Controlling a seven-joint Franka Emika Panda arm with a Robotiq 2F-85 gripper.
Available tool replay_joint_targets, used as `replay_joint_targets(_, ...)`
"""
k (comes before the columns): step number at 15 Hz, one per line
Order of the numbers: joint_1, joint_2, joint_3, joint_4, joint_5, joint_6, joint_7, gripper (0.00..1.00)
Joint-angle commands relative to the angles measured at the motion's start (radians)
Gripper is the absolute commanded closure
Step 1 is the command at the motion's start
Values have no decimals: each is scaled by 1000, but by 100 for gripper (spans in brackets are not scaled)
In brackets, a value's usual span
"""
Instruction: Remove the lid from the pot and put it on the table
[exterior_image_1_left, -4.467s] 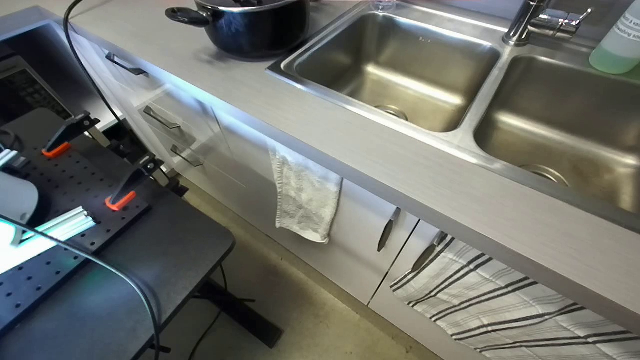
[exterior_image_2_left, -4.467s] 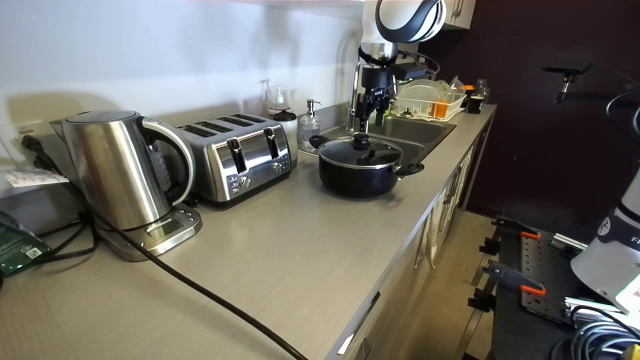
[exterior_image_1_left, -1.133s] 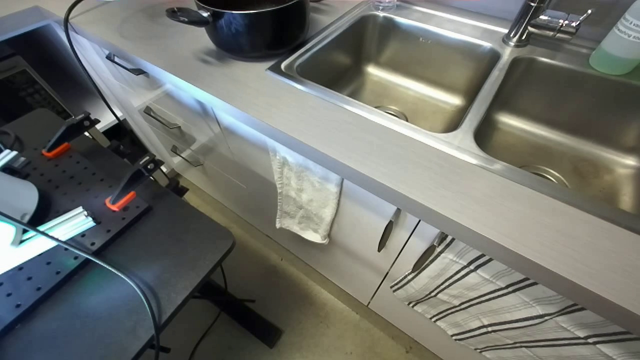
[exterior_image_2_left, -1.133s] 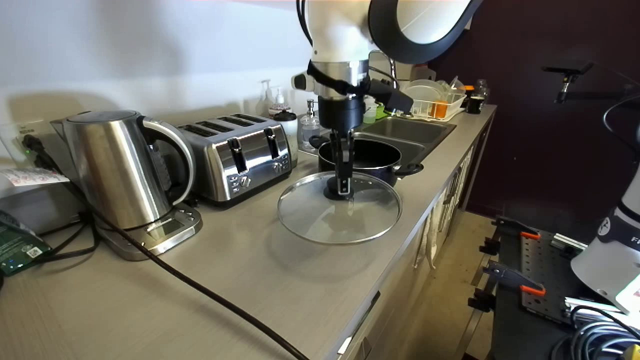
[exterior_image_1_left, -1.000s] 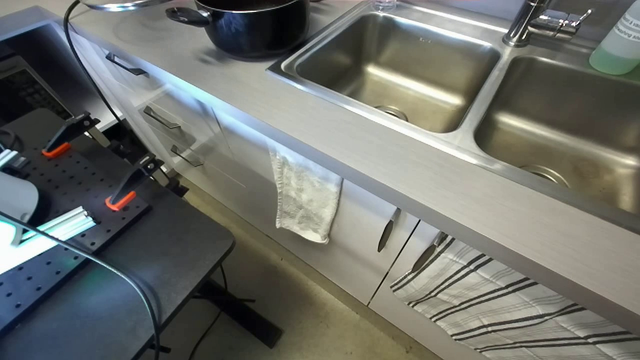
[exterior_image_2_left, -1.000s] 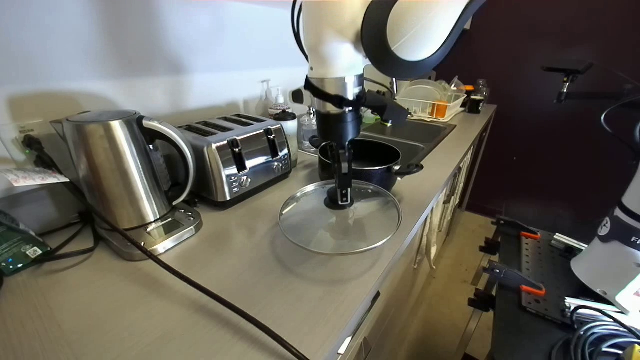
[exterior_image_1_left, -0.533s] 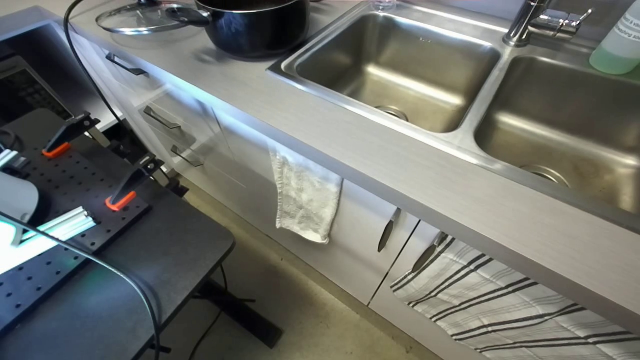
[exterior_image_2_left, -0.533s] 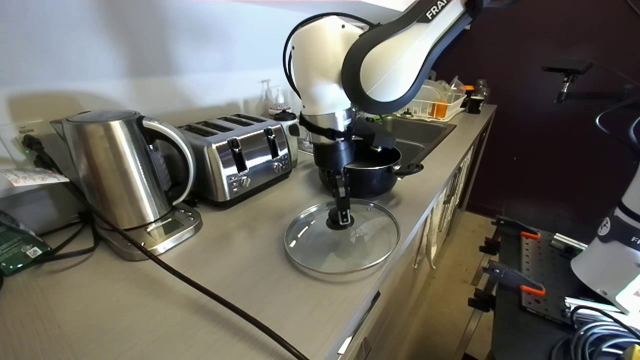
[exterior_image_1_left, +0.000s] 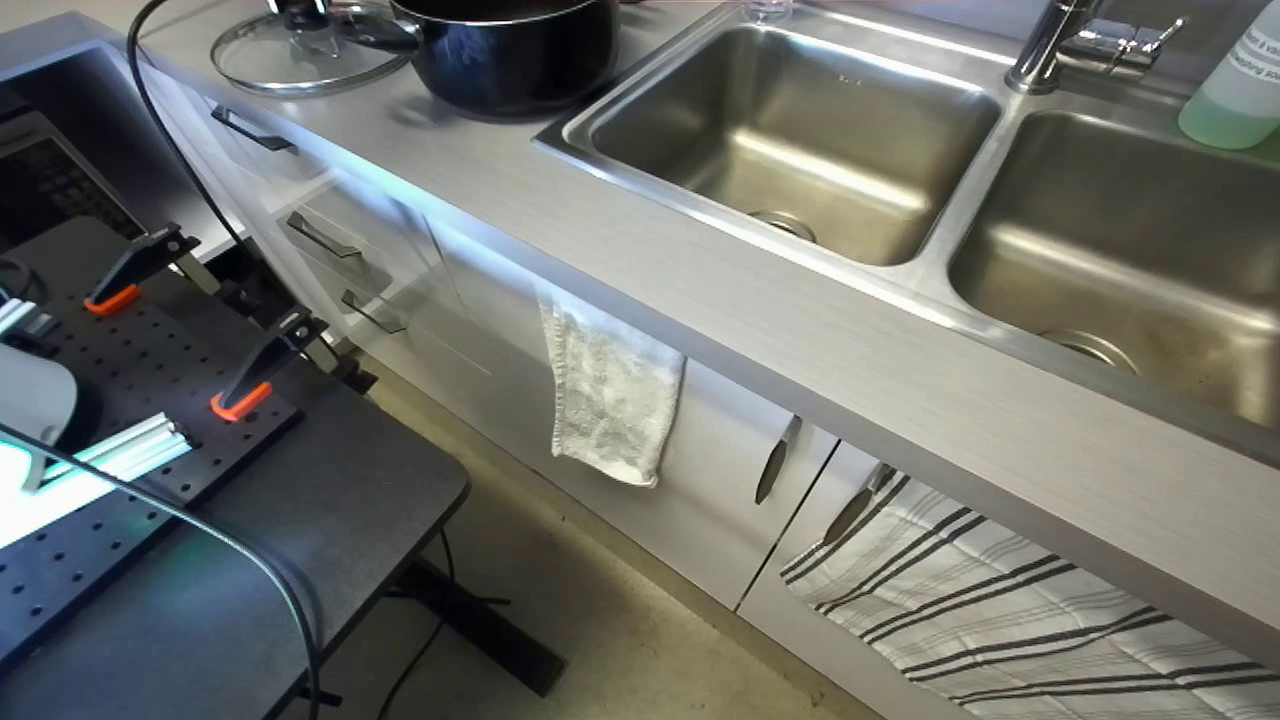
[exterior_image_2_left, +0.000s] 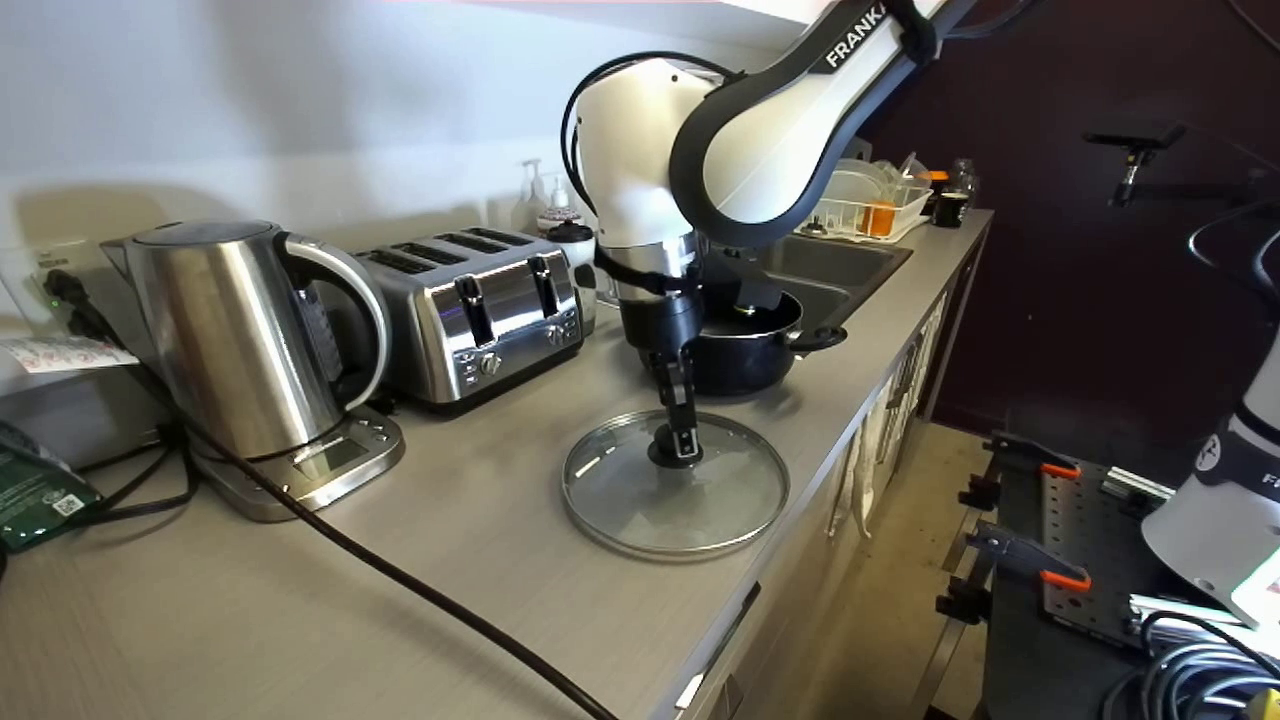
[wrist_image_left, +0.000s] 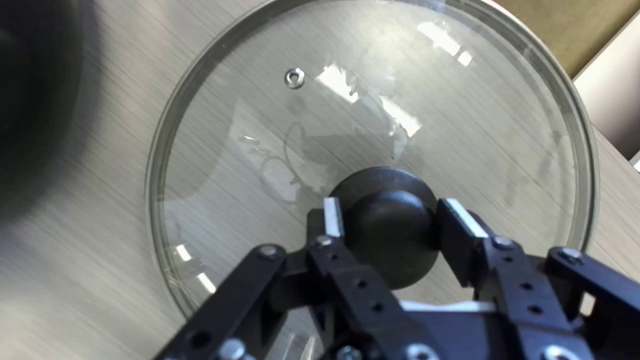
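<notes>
Status: lid (exterior_image_2_left: 630, 510) is sitting off the pot (exterior_image_2_left: 745, 362), just below ctr of frame in an exterior view, knob (wrist_image_left: 392, 245) up, looking approx level. Pot is standing uncovered above it in frame, near but not touching; wrist view is showing bare table (exterior_image_2_left: 520, 590) btwn them, pot at upper L. Gripper (wrist_image_left: 396, 218) is pinching lid's knob, fingers (wrist_image_left: 456, 245) bearing on both sides. Lid is seemingly resting on table, tho I'm not able to confirm full contact. So imo: removal done, placing ~done; release is pending. Remaining: confirming lid's seated, letting go of knob, backing off straight up. Watch: lid's lying close to table's front edge, so any sideways drag is risking a slide.
</notes>
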Motion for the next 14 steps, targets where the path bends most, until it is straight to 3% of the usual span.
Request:
replay_joint_targets(1,-6,10,0,22,1,-1,-31,75)
replay_joint_targets(9,-10,11,-3,16,-3,15,-35,75)
replay_joint_targets(12,-11,10,-3,15,-2,16,-35,53)
replay_joint_targets(14,-12,9,-3,15,-2,18,-36,43)
